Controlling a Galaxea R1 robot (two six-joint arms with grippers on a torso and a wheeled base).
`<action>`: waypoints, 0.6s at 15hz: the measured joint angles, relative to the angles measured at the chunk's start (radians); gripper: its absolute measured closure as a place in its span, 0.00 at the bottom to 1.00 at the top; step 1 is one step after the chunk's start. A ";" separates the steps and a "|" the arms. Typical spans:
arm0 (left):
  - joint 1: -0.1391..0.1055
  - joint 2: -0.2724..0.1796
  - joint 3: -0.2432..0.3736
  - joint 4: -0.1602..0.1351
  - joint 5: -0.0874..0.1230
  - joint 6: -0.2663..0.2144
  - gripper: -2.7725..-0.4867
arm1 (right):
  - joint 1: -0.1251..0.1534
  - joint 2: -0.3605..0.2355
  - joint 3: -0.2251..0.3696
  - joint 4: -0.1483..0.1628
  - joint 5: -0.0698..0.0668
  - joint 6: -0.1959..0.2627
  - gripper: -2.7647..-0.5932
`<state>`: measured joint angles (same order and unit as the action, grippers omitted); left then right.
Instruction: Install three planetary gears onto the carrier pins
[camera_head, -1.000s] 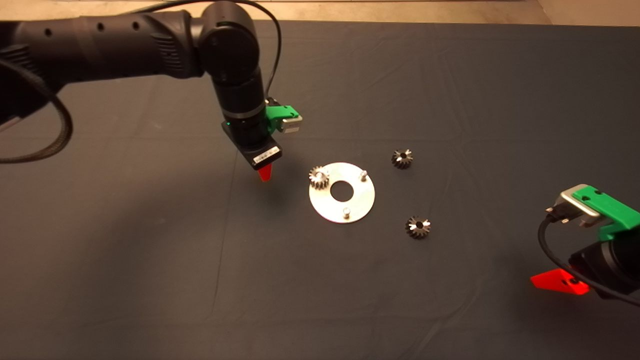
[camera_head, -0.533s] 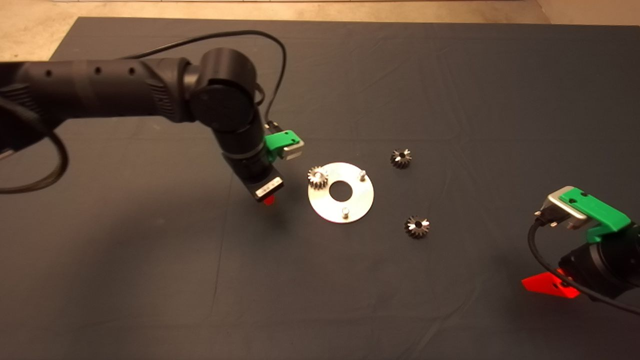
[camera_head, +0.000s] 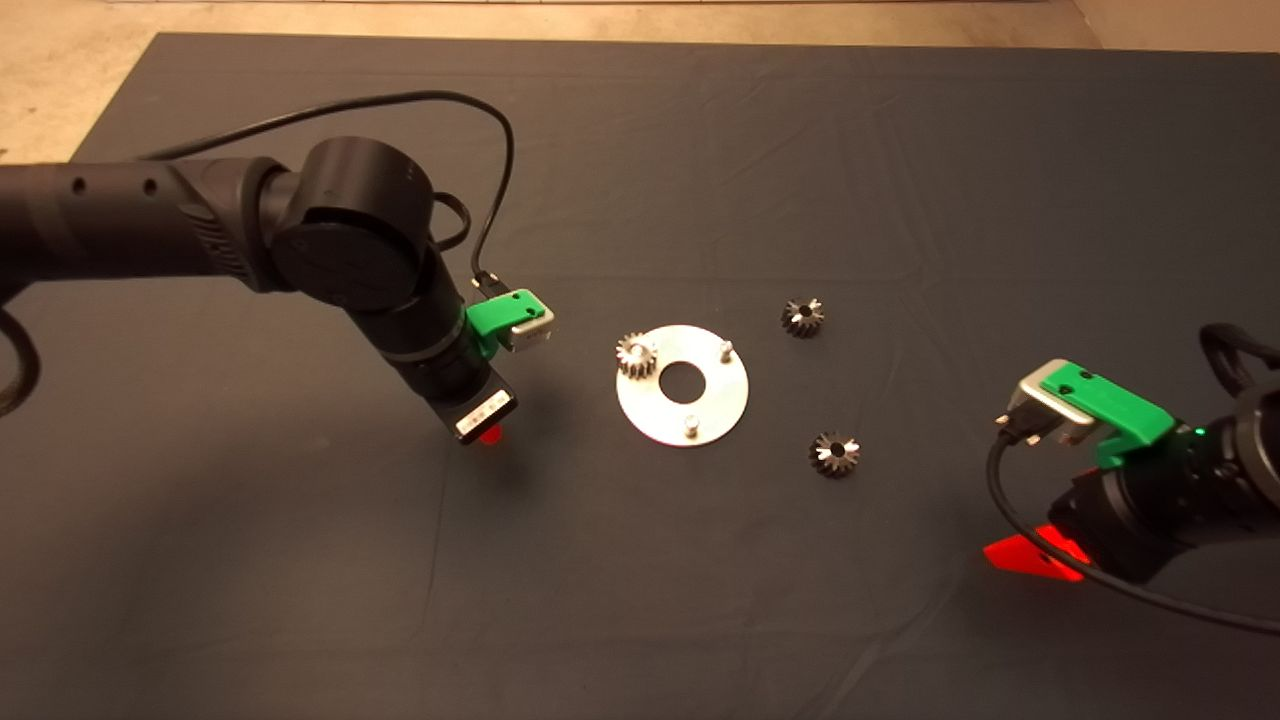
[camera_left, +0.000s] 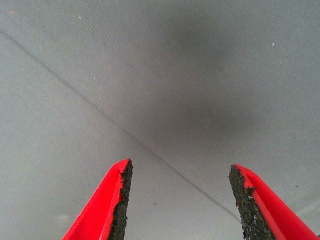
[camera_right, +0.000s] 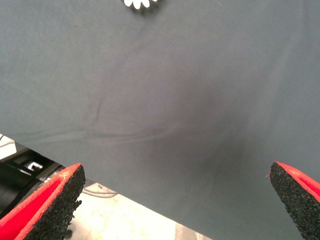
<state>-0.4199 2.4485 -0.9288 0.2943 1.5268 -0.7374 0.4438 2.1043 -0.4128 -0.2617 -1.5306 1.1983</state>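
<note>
My right pincer (camera_right: 175, 200), wide open and empty, hangs near a small dark steel toothed gear (camera_head: 834, 454), cut off in its wrist view. My left pincer (camera_left: 180, 200), parted, empty, stands beside the shiny round metal disc (camera_head: 683, 385); one gear (camera_head: 636, 355) sits pinned, another (camera_head: 803, 317) lies beyond.

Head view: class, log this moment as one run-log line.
gears: one on disc, two on mat | left gripper: open, empty, beside disc | right gripper: open, empty, near mat edge
</note>
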 joint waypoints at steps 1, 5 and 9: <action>0.001 0.000 0.002 0.002 0.000 -0.001 0.64 | 0.000 0.027 -0.019 0.000 -0.001 0.000 0.01; 0.001 -0.005 0.009 0.002 -0.003 -0.003 0.64 | 0.000 0.164 -0.107 -0.009 0.003 0.000 0.01; 0.001 -0.010 0.009 0.002 -0.003 -0.004 0.64 | -0.012 0.232 -0.169 -0.030 0.000 -0.015 0.01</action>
<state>-0.4185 2.4381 -0.9198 0.2966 1.5240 -0.7415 0.4316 2.3361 -0.5821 -0.2919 -1.5306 1.1830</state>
